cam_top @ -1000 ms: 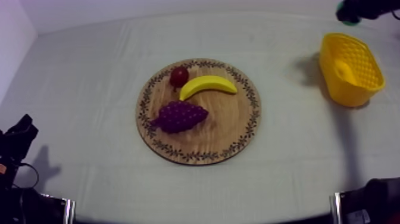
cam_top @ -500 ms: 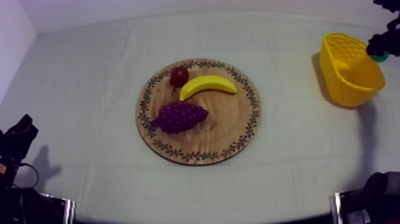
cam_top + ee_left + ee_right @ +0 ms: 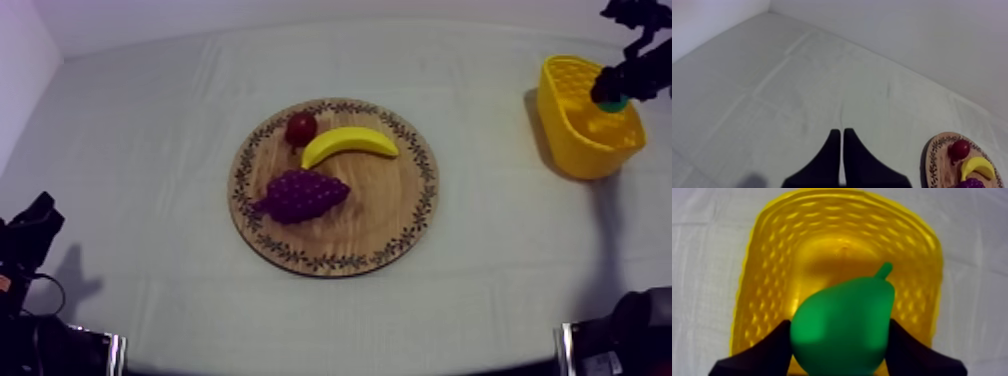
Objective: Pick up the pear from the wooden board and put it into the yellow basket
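My right gripper [image 3: 612,92] hangs over the yellow basket [image 3: 580,135] at the table's right side, shut on the green pear [image 3: 613,103]. In the right wrist view the pear [image 3: 842,325] sits between my two black fingers [image 3: 767,350], directly above the basket's open inside [image 3: 837,253]. The round wooden board [image 3: 335,240] lies mid-table. My left gripper [image 3: 40,212] hangs above the table at the left edge; in the left wrist view its fingers [image 3: 841,150] lie together as a narrow wedge over bare cloth.
On the board lie a banana [image 3: 349,143], a bunch of grapes [image 3: 300,194] and a small red fruit [image 3: 300,128]. The board's rim [image 3: 933,155] also appears beyond my left fingers. Open cloth lies between board and basket.
My right gripper has come down with the pear from beyond the basket's far side to over its inside. The left arm and the fruit on the board have not moved.
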You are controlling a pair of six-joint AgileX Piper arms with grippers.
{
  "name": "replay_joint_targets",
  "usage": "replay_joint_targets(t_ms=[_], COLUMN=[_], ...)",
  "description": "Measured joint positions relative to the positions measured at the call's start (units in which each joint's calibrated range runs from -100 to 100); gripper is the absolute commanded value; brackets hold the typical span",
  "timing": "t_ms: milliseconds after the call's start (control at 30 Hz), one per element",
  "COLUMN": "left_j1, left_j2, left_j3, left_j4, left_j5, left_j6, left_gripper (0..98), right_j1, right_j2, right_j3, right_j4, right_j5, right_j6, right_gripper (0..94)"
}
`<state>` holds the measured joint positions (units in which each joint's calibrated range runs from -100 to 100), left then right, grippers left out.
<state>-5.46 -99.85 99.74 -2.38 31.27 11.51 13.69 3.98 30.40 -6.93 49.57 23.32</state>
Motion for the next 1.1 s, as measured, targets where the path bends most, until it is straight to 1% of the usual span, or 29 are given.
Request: replay_joint_targets(t_ms=[233, 467, 567, 667, 700, 767, 867, 933, 1033, 1100], left_j1=[0.0, 0.0, 0.0, 0.0, 0.0, 0.0, 0.0, 0.0, 0.0, 0.0], left_j2=[0.0, 0.0, 0.0, 0.0, 0.0, 0.0, 0.0, 0.0, 0.0, 0.0], left_j3=[0.0, 0.0, 0.0, 0.0, 0.0, 0.0, 0.0, 0.0, 0.0, 0.0], left_j4=[0.00, 0.00, 0.00, 0.00, 0.00, 0.00, 0.00, 0.00, 0.00, 0.00], left_j5=[0.0, 0.0, 0.0, 0.0, 0.0, 0.0, 0.0, 0.0, 0.0, 0.0], left_j6=[0.0, 0.0, 0.0, 0.0, 0.0, 0.0, 0.0, 0.0, 0.0, 0.0], left_gripper=[0.1, 0.1, 0.1, 0.1, 0.1, 0.1, 0.1, 0.1, 0.1, 0.1], right_j1=[-1.3, -1.5, -1.5, -1.5, -1.5, -1.4, -1.4, -1.3, -1.3, -1.5], right_j2=[1.4, 1.9, 2.1, 2.1, 2.1, 2.1, 1.8, 1.1, -1.0, -3.1], right_j3=[0.7, 1.4, 1.4, 1.4, 1.4, 1.4, 1.5, 1.7, 2.7, 3.7], right_j4=[-0.1, 0.9, 1.0, 1.0, 1.0, 0.8, 0.4, 0.1, -0.3, -0.3], right_j5=[-1.6, -3.5, -3.9, -4.1, -4.1, -4.1, -4.8, -5.7, -7.4, -9.0], right_j6=[-0.6, -2.2, -2.2, -2.0, -1.9, -1.7, -2.0, -2.8, -4.4, -5.5], right_gripper=[53.1, 61.5, 63.3, 62.1, 60.3, 52.0, 31.3, 20.5, 8.8, 4.4])
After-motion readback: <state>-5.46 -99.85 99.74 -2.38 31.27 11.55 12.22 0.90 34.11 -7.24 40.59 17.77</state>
